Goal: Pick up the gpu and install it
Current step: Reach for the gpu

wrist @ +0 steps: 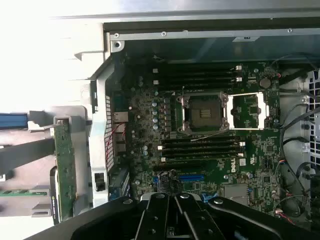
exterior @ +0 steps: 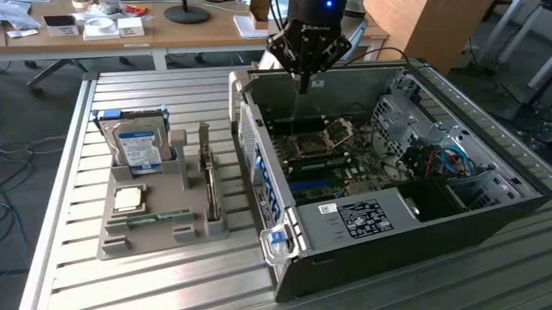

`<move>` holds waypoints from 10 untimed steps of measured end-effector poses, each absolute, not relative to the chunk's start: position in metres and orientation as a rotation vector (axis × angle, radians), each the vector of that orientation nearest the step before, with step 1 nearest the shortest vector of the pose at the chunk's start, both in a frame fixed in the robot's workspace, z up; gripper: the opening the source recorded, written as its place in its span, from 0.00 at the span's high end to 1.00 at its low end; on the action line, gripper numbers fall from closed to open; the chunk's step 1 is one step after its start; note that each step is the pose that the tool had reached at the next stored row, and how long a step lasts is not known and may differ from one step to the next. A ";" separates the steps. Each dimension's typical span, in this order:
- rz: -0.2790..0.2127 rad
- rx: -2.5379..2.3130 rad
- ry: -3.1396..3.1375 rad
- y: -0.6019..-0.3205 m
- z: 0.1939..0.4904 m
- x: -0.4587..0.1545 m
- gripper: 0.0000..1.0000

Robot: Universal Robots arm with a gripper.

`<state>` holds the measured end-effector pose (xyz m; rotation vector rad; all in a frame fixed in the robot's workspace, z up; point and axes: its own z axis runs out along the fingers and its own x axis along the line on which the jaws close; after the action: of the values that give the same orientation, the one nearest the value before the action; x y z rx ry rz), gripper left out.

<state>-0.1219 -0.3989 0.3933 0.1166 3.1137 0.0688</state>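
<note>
Presently, the black two-fingered gripper [exterior: 302, 85] is seen with its fingers pressed together and nothing held between them. In the exterior view it is hung over the far edge of the open black and silver computer case [exterior: 371, 271], at about twelve o'clock from the green motherboard [exterior: 345, 165]. In the wrist view the square metal processor socket [wrist: 205, 112] is seen beyond the fingertips. The gpu [exterior: 208, 177], a thin dark card, is stood on edge in a slot of the grey plastic holder [exterior: 121, 242], at about nine o'clock from the case and well apart from the gripper. A boxy hard drive with a blue-white label [exterior: 138, 145] is stood upright in the same holder, at about ten o'clock from the gpu. Holder and case are rested on the slatted aluminium table [exterior: 172, 284].
</note>
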 end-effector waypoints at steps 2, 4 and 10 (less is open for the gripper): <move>0.069 0.117 3.114 -0.399 0.393 -0.122 0.89; 0.069 0.116 3.114 -0.399 0.393 -0.122 0.89; 0.069 0.117 3.114 -0.399 0.393 -0.125 0.89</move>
<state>-0.1247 -0.3988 0.3933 0.1166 3.1137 0.0689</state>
